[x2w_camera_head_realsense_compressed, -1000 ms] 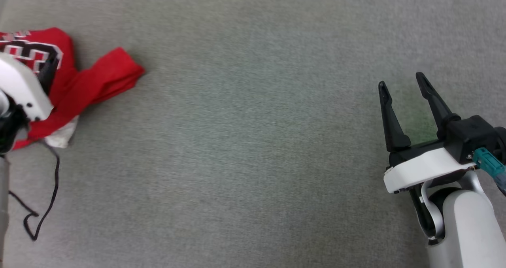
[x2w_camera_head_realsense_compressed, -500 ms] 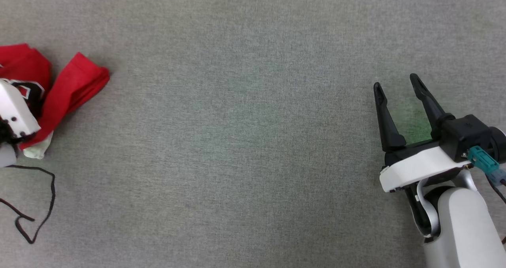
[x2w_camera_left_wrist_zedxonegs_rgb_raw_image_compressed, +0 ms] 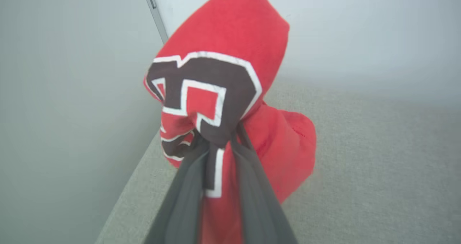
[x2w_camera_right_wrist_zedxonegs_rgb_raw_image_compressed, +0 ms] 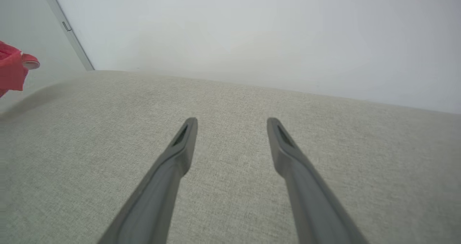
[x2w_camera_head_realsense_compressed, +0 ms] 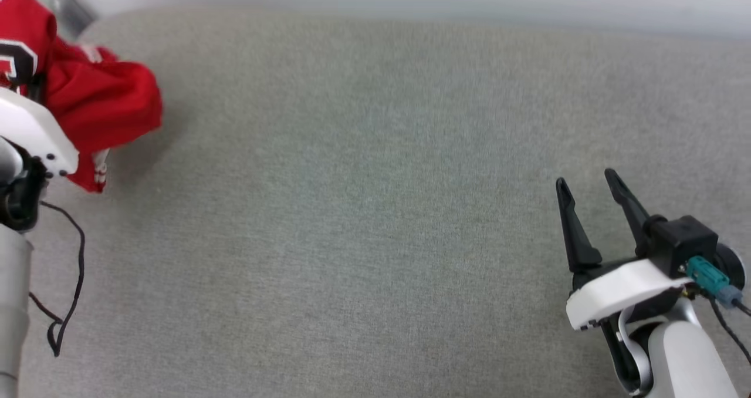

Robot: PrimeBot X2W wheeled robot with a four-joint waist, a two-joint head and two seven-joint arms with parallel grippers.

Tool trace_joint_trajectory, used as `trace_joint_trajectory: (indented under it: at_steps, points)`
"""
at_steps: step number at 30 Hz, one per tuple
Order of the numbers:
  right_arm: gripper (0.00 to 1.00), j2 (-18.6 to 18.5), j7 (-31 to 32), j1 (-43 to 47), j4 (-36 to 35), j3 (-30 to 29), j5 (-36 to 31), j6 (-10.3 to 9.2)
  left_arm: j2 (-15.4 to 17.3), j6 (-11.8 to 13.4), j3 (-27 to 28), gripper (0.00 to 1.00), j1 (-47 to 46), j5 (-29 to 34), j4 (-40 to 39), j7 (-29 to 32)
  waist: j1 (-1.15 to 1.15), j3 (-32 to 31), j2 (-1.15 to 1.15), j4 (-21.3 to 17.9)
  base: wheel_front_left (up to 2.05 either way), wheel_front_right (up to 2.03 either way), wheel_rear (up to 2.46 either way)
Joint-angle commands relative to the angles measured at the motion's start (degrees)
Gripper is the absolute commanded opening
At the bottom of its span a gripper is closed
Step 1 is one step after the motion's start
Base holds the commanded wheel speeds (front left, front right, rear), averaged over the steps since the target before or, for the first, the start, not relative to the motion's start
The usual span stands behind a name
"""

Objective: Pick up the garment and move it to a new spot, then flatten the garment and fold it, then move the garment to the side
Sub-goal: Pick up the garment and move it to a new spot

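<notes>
Garment (x2w_camera_left_wrist_zedxonegs_rgb_raw_image_compressed: 230,31) bunched in left end effector (x2w_camera_left_wrist_zedxonegs_rgb_raw_image_compressed: 219,143), clamped tight, at far-left corner of grey fabric surface (x2w_camera_head_realsense_compressed: 375,210). Right end effector (x2w_camera_head_realsense_compressed: 585,178) open, empty.

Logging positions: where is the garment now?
Head view, far left: the garment hangs from the left gripper at the back-left corner of the grey surface.

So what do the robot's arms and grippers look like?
Each gripper has two long, dark fingers tapering to points: the right gripper and the left gripper alike. Behind them sits a curved white shell on a black block. A teal plug sticks out at the right wrist. The right forearm is smooth, pale silver. A thin black cable loops beside the left arm.
</notes>
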Motion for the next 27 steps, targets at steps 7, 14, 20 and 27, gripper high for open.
trace_joint_trajectory:
  at_steps: [7, 14, 20, 27]
  points:
    - [1.00, 0.0, 0.4, 4.1, -0.9, -0.8, 1.5, -0.02, -4.2, 0.6, -1.6, 0.00, 1.1, 1.6, -3.6, -9.6, 0.00, -9.3, 0.00, -1.1, 0.00, 0.00, 0.00]
    - [1.00, 0.0, 1.9, 6.7, -1.7, -1.1, 1.9, -0.02, -10.6, 0.7, -4.8, 0.00, 5.5, 1.9, -8.7, -13.7, 0.00, -13.4, 0.00, -4.8, 0.00, 0.00, 0.00]
    - [1.00, 0.0, 2.6, 7.6, -2.2, -1.2, 2.2, -0.02, -15.9, -0.3, -8.9, 0.00, 9.2, 2.1, -11.6, -14.2, 0.00, -15.1, 0.00, -8.1, 0.00, 0.00, 0.00]
    - [1.00, 0.0, 3.7, 7.8, -3.7, -1.7, 2.3, -0.02, -24.2, -3.3, -20.5, 0.00, 14.5, 2.4, -13.3, -12.0, 0.00, -12.9, 0.00, -12.3, 0.00, 0.00, 0.00]
